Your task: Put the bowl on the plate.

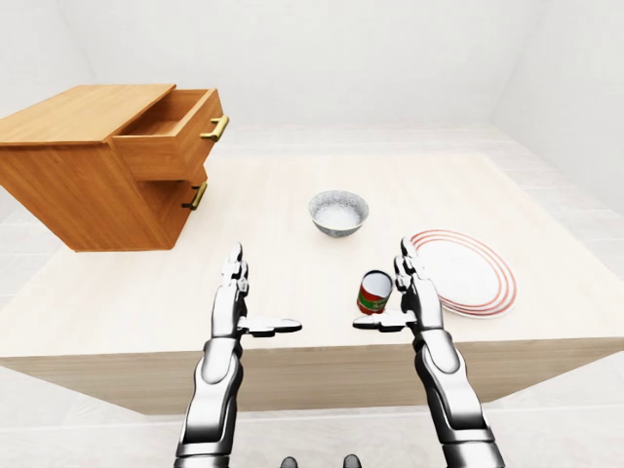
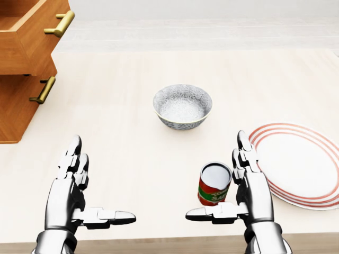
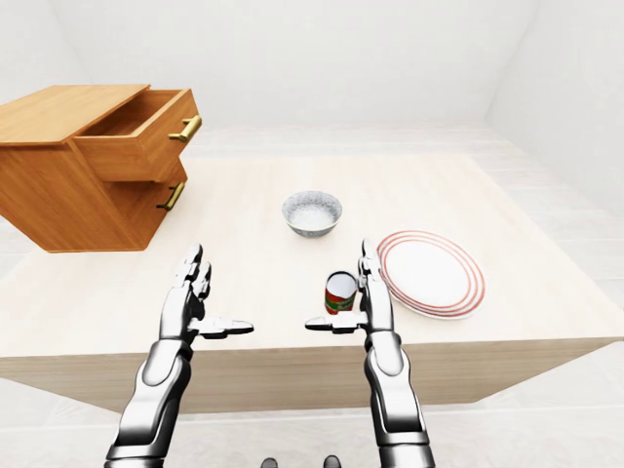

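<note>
White-and-grey patterned bowl (image 2: 183, 106) sits upright on the counter (image 2: 132, 153), empty and apart from all other items. In the head view it lies above both robot hands and between them, closer to the right-hand side. It is round, so no long axis dictates the approach angle.

Right robot hand (image 2: 254, 190): fully open, fingers straight, thumb pointing inward, holding nothing. Left robot hand (image 2: 66, 196): same posture, mirrored, also holding nothing.

The right robot hand appears nearer to the bowl. It also stands just left of the red-rimmed plate (image 2: 302, 164), which is bare. A red-labelled can (image 2: 214, 184) stands just beside this hand's thumb side, on the direct line toward the bowl. A reach from the right would probably have to clear it.

View differences: the head view crops the plate's right edge and most of the wooden cabinet (image 1: 88, 166). The eye views show more of the cabinet with its upper drawer pulled out, plus both forearms and the counter's near edge.
</note>
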`<state>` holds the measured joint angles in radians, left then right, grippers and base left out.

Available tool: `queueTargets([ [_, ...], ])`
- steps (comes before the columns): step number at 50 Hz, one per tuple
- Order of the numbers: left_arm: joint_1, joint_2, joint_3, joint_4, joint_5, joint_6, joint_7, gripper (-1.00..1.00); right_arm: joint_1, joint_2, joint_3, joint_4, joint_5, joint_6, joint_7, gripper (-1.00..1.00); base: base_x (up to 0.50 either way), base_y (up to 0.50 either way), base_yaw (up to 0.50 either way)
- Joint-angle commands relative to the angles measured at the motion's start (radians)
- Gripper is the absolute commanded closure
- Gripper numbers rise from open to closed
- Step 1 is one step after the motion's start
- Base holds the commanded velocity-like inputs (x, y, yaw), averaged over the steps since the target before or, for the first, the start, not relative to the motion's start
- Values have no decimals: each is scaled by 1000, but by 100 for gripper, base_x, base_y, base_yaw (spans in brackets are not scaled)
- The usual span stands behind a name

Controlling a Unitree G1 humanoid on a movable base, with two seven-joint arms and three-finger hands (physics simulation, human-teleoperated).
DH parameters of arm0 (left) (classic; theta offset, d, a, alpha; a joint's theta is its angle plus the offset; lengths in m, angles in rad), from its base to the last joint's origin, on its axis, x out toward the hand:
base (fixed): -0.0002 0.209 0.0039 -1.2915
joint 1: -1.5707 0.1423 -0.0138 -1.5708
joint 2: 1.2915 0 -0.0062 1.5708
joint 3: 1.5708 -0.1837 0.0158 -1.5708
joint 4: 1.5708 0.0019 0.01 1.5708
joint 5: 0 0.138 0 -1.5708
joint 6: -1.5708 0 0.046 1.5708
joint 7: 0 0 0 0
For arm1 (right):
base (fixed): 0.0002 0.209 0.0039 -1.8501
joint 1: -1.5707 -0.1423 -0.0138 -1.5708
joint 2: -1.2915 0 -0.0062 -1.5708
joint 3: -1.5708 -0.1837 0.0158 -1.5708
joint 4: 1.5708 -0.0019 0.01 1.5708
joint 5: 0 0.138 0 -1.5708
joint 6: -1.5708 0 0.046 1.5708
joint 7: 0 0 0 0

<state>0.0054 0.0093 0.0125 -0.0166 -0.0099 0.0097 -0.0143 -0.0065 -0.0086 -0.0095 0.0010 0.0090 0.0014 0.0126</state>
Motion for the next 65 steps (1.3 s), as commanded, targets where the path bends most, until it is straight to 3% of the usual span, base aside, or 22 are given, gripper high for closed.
queueTargets([
  [1, -2, 17, 24, -16, -8, 18, -24, -100, 16, -16, -26, -51, 17, 29, 23, -100, 0, 0, 0],
  [5, 1, 23, 20, -41, 6, 38, -36, -100, 14, -15, -32, -51, 17, 27, 26, -100, 0, 0, 0],
  [7, 2, 24, 17, -43, 18, 35, -39, -100, 13, -14, -33, -57, 16, 32, 26, -100, 0, 0, 0],
  [12, 1, 21, 10, -53, 39, 42, -47, -100, 8, -15, -29, -84, 8, 63, 25, -100, 0, 0, 0],
  [14, 1, 20, 9, -61, 43, 50, -51, -100, 8, -15, -32, -109, 10, 85, 24, -100, 0, 0, 0],
  [18, -2, 24, 11, -85, 53, 78, -58, -100, 12, -18, -38, -139, 13, 86, 28, -100, 0, 0, 0],
  [31, -3, 18, 14, -166, 57, 78, -69, -100, 20, -17, -42, -183, 1, 86, 27, -100, 0, 0, 0],
  [65, -6, 18, 15, -233, 74, 78, -76, -100, 25, -17, -49, -194, -2, 86, 35, -100, 0, -23, 0],
])
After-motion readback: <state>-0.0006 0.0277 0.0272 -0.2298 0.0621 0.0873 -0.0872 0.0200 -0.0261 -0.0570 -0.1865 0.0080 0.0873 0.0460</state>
